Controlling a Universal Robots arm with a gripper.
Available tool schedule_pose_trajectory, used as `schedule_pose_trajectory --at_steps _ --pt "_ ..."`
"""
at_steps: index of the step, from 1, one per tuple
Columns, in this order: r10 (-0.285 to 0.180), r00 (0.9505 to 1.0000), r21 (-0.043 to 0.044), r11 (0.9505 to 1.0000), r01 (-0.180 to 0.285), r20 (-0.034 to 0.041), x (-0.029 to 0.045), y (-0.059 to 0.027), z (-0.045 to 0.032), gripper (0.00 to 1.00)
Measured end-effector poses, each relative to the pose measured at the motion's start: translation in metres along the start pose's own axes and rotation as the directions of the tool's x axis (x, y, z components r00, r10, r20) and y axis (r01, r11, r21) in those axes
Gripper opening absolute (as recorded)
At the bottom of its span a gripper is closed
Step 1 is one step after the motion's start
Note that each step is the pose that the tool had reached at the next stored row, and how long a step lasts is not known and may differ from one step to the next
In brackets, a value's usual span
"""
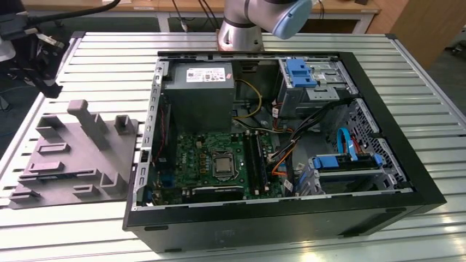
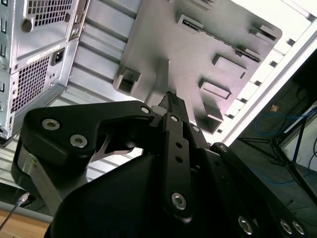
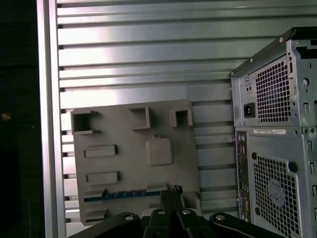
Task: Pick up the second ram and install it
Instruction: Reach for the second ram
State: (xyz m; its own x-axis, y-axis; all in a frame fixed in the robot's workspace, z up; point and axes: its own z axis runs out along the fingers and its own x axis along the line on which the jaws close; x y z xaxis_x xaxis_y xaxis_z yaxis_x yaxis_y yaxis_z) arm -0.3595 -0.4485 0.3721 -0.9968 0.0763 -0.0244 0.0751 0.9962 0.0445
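Slatted table [image 3: 148, 49]: second ram [image 3: 119, 195] in grey tray [image 3: 124, 126], well below closed fingers [image 3: 165, 201]

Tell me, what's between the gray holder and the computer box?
Just bare slatted table, in the first wrist view, between the gray holder and the computer box.
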Motion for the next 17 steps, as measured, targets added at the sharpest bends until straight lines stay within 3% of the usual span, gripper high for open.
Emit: schedule_pose_trajectory --at_steps 5,17 --pt "0.0 1.0 -0.0001 1.0 0.0 0.0001 0.0016 -0.0064 0.0072 0.11" --pt "0.0 1.0 0.0 1.0 0.0 0.0 0.0135 -0.016 0.0235 0.11"
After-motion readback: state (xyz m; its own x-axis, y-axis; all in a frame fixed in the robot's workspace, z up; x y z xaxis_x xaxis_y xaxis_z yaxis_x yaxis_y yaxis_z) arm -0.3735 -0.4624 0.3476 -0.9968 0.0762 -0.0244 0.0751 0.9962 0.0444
